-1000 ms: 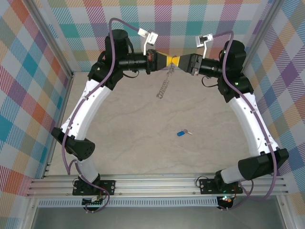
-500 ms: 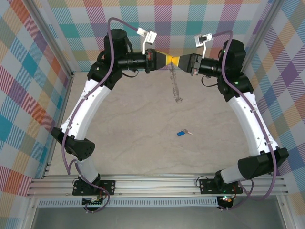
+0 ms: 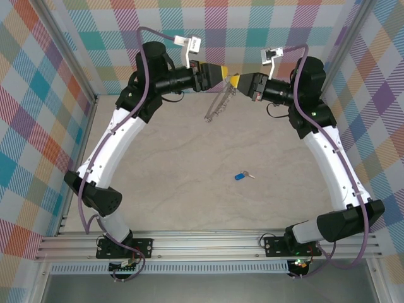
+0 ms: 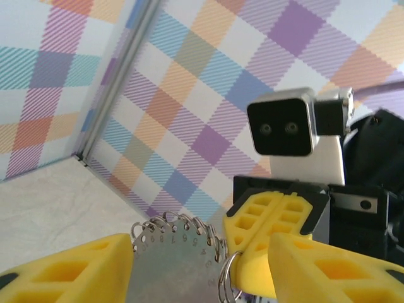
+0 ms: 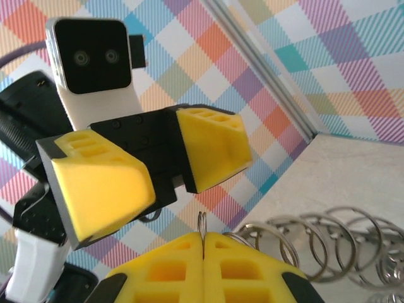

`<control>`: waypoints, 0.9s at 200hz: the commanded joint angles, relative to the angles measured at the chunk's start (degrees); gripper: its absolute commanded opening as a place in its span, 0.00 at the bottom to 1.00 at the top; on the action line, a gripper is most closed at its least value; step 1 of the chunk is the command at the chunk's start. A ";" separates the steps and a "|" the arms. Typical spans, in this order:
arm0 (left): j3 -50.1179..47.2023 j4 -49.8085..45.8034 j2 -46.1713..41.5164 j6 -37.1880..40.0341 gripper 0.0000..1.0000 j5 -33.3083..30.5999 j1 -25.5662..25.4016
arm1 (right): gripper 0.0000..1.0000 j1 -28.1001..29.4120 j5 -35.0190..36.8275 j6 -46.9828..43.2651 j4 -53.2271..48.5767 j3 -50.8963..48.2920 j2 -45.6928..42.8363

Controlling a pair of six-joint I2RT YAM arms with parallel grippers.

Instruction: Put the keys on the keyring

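L arm: rises from near-left base and curves in toward the back wall. Wrist is level, pointing R.

L gripper: jaws wide apart, holding nothing. In the L wrist view, its two yellow fingers sit at the bottom corners with the top of the keyring between them. Can't tell if either pad touches the rim. In the R wrist view the same two fingers are well spread, facing the camera.

Keyring: up in the air at the back centre, above the table. It hangs slanted down and to the L from the R gripper's tip. In the L wrist view it looks like a flat silvery face with small loops crowding the upper rim. In the R wrist view a run of wire loops trails off to the R.

R gripper: jaws pinched together on the keyring. In the R wrist view a thin wire stands up out of the seam between its own yellow pads. It sits tip to tip with the L gripper, slightly lower in the top view.

Key: blue head with a short silver blade pointing R. It lies flat on the table mid-field, alone, well apart from both grippers and the ring.

R arm: mirrors the L arm, coming from the near-right base.
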 commanded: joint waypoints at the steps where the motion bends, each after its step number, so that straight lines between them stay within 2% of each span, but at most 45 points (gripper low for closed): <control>1: -4.04 10.19 -3.61 -8.36 0.61 -5.02 -0.64 | 0.00 0.22 4.43 2.59 6.55 -1.75 -3.21; 18: -5.88 12.60 -4.28 -10.74 0.61 -6.04 -1.00 | 0.00 0.27 6.84 3.25 8.92 -3.01 -4.21; 67: -6.75 18.58 -3.62 -18.52 0.48 -4.62 -2.03 | 0.00 0.23 11.42 4.72 11.99 -3.16 -5.58; 102: -8.47 25.63 -2.41 -24.38 0.44 -5.78 -3.53 | 0.00 0.28 13.59 8.22 16.05 -3.53 -5.87; 180: -9.76 30.90 -1.27 -27.73 0.37 -5.37 -4.38 | 0.00 0.36 14.49 12.05 18.97 -4.32 -5.15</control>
